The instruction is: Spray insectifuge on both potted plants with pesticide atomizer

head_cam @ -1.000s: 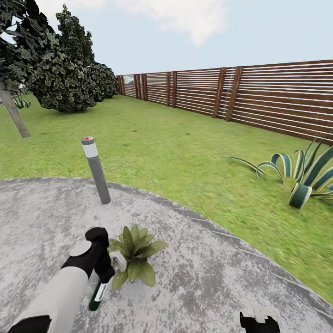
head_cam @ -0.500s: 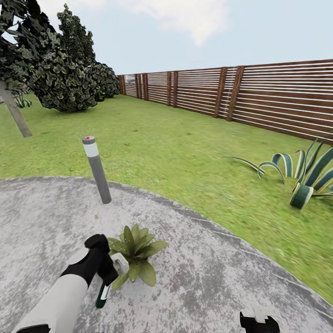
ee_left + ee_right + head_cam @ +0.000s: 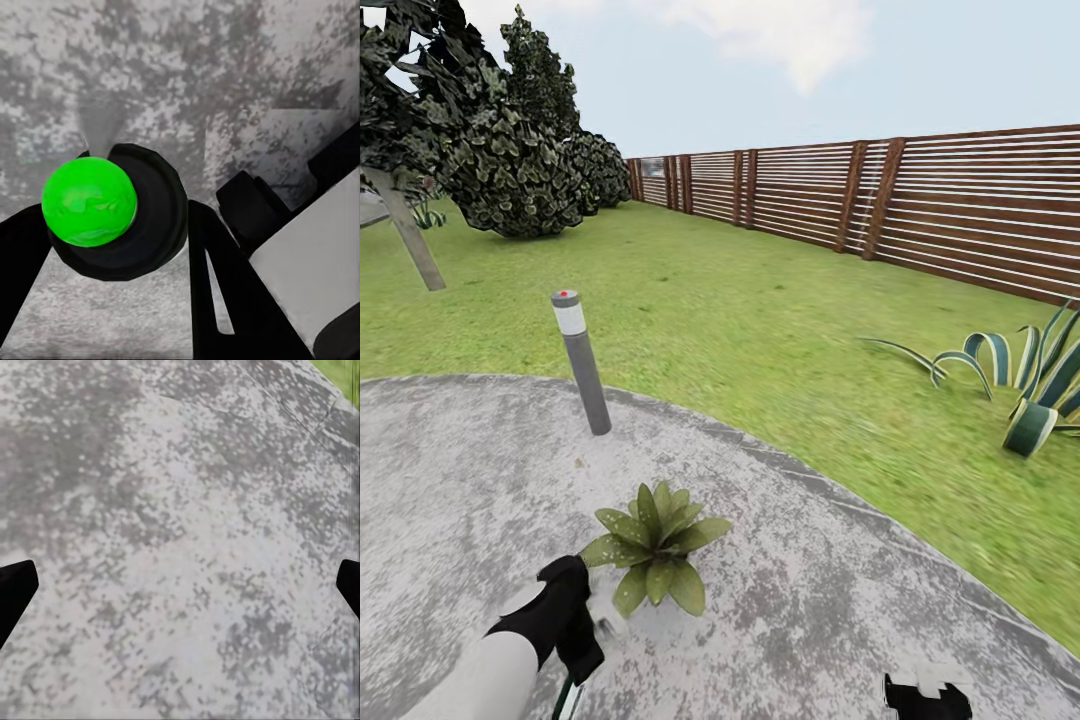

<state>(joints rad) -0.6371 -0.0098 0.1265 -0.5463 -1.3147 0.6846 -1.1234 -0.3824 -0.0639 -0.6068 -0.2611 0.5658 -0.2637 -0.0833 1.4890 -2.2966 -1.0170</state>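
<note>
Stone patio, round and grey, holds small green-leaved potted plant. Left gripper closed around slim pesticide atomizer with green end, just beside plant. Right gripper fingers spread wide over bare stone. Grey bollard lamp behind.

A round stone patio lies in front, mostly bare and open to reach. One potted plant stands near its middle, leaves spread low. The left gripper hangs just beside the plant's near-left leaves, clamped around the atomizer, with bare stone below. A grey bollard lamp stands upright at the patio's far edge, well behind the plant. The right gripper, fingers spread wide, hangs over bare stone. Open lawn runs beyond to a fence; an agave sprawls far right.
</note>
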